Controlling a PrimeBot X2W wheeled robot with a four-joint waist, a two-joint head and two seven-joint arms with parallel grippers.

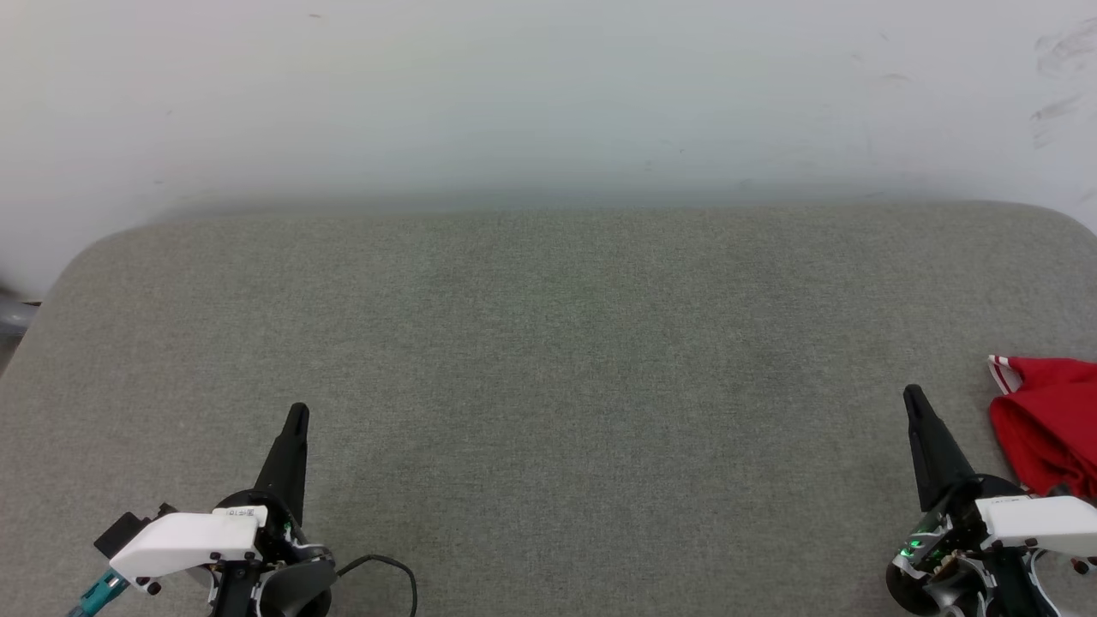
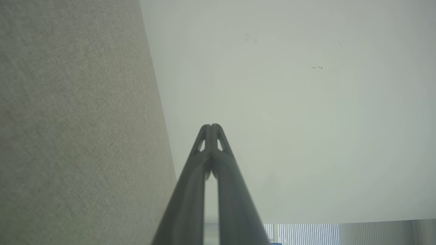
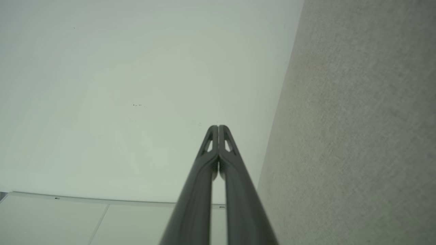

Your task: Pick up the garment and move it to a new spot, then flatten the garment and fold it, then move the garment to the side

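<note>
1. In the head view I see a wide grey surface (image 1: 548,360) covered with woven fabric. It has rounded far corners, and a plain white wall (image 1: 548,86) stands behind it.
2. The garment, a crumpled red shirt with a red-and-white striped trim (image 1: 1046,428), lies at the right edge of the surface. The picture border cuts it off, so I see only a part of it. The striped trim shows at its upper left corner.
3. The right tool (image 1: 914,394) is at the lower right, with its two long dark fingers pointing away from the robot. It is just beside the garment, on the garment's left, and the fingers are apart from the cloth.
4. The lower part of the garment meets the white housing of the right wrist (image 1: 1028,518) in the picture. I cannot tell if they really touch.
5. In the right wrist view the fingers of the right tool (image 3: 218,126) are pressed together, tip against tip, so this tool is fully narrow. The grey surface is on the right side of this view and the wall on the left.
6. The left tool (image 1: 297,414) is at the lower left of the head view, well apart from the garment.
7. In the left wrist view its fingers (image 2: 211,126) are also pressed together at the tips, so it is fully narrow too.
8. A thin black cable (image 1: 398,574) curves over the surface just beside the left wrist.
</note>
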